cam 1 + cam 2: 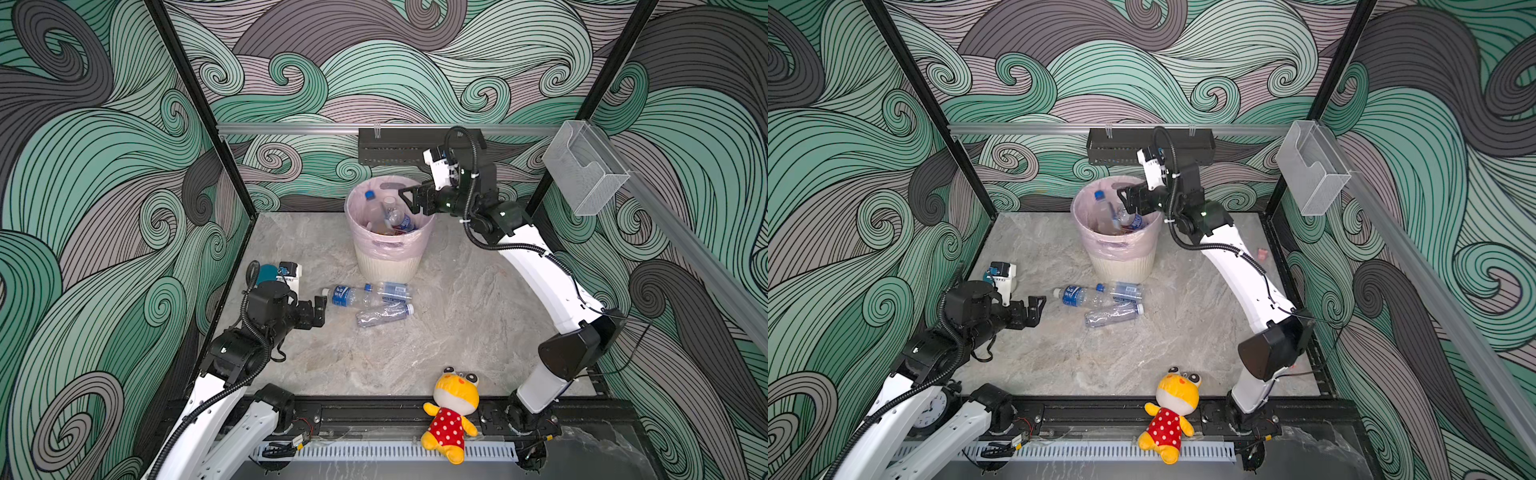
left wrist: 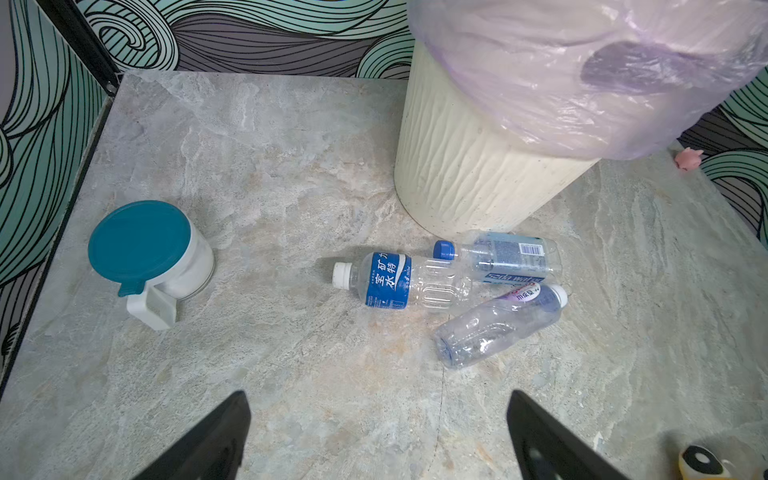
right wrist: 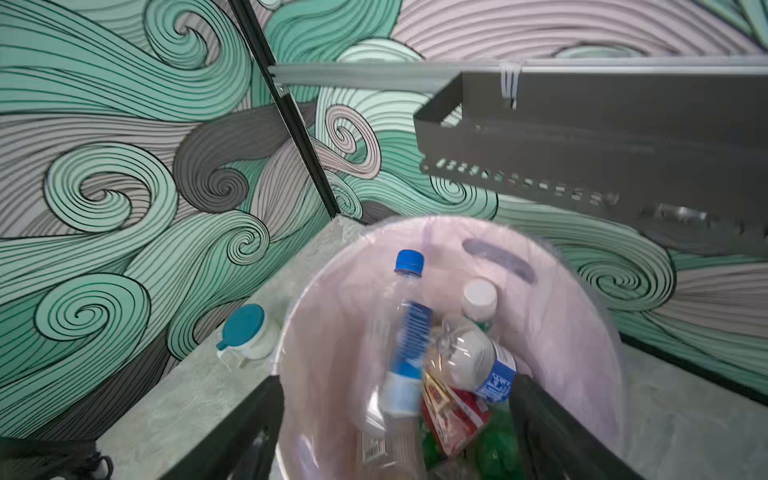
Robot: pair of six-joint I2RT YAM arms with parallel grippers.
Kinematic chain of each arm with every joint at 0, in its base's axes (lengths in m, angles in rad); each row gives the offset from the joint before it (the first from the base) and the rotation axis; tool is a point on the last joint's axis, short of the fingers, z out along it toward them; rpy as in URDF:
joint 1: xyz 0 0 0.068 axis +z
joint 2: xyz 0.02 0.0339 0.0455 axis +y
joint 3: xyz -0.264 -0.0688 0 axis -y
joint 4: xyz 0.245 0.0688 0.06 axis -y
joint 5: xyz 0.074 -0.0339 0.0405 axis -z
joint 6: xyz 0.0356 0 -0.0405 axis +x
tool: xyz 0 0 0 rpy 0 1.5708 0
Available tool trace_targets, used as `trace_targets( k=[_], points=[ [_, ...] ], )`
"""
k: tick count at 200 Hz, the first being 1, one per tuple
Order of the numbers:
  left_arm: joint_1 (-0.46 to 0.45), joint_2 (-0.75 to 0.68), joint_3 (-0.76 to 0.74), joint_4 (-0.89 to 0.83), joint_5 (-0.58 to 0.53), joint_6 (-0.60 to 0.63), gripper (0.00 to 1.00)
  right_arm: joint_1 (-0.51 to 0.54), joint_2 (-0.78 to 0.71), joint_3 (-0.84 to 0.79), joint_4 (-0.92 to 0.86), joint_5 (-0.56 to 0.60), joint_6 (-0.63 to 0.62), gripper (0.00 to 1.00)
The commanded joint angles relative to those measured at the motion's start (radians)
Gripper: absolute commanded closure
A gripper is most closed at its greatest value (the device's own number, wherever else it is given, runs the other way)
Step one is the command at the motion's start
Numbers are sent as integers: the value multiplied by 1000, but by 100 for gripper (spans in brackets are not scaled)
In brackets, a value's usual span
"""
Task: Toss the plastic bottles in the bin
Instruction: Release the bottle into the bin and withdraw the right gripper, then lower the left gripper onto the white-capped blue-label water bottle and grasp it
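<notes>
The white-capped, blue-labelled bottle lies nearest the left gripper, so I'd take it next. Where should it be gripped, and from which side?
Probably the blue label band, from above, jaws across its width: the bottle lies on its side, and its base end crowds two other bottles.

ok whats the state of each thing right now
left gripper: open, empty
right gripper: open, over the bin
bin: upright, bottles inside
blue-label bottle: lying on table, capped
blue-cap bottle: lying, capped
clear bottle: lying, capped
teal-lidded cup: upright, lid on
plush toy: lying face up
</notes>
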Motion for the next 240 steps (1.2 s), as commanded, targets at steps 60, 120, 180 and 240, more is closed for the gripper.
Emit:
trace_targets(
  k=[60,120,180,240],
  points=[
    [7,82,11,52,-65,-119,3,0,-622,-623,-2,134,-47,8],
    [6,121,-23,165,-61,-173,4,-6,-857,-985,-41,224,30,6],
    [6,228,-27,213,-18,-222,4,-7,-903,-1053,-14,272,44,6],
    [7,346,-24,231,-31,-267,6,-7,-902,-1095,2,276,31,5]
  ],
)
